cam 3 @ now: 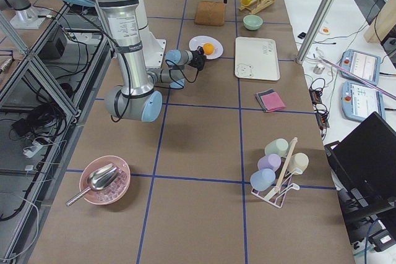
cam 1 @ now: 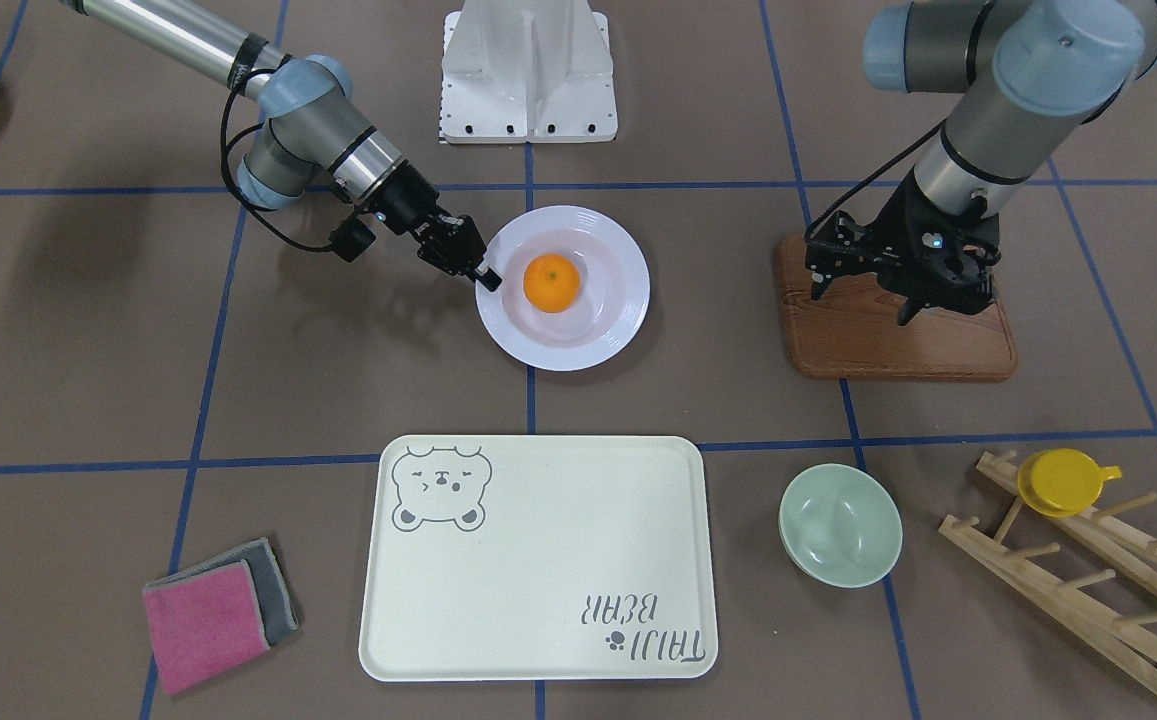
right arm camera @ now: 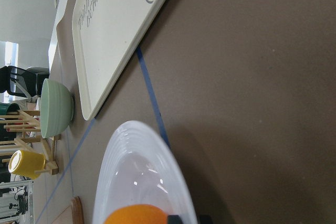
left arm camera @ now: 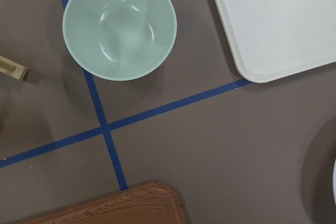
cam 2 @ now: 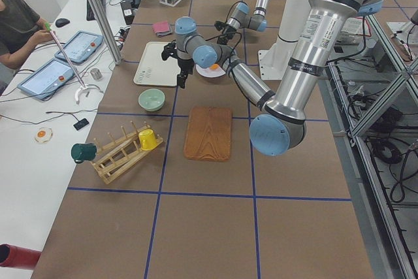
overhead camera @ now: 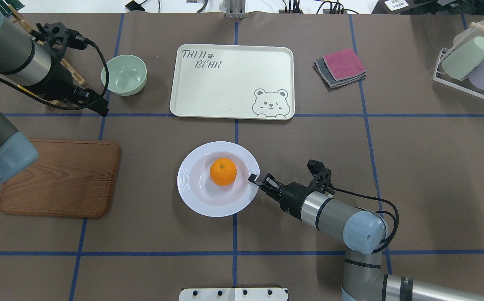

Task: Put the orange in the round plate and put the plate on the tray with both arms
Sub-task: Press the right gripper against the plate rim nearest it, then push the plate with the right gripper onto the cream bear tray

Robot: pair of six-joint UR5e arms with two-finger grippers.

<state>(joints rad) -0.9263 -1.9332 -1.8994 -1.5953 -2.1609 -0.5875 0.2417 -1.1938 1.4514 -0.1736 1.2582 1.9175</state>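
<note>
White plate (overhead camera: 191, 196) with orange (overhead camera: 223, 171), right gripper (overhead camera: 253, 179) at rim

Left gripper (cam 1: 910, 312) raised, pointing down, jaw gap unclear; right gripper (overhead camera: 255, 179) low, reaching forward, jaws narrow

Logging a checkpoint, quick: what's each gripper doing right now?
Left gripper: open, empty.
Right gripper: jaws closing on the round plate at its rim.

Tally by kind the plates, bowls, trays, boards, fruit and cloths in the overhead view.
Plates: 1, the round plate
Bowls: 1, the green bowl
Trays: 1, the tray
Boards: 1, the wooden board
Fruit: 1, the orange
Cloths: 2, pink cloth on grey cloth
Total: 7
</note>
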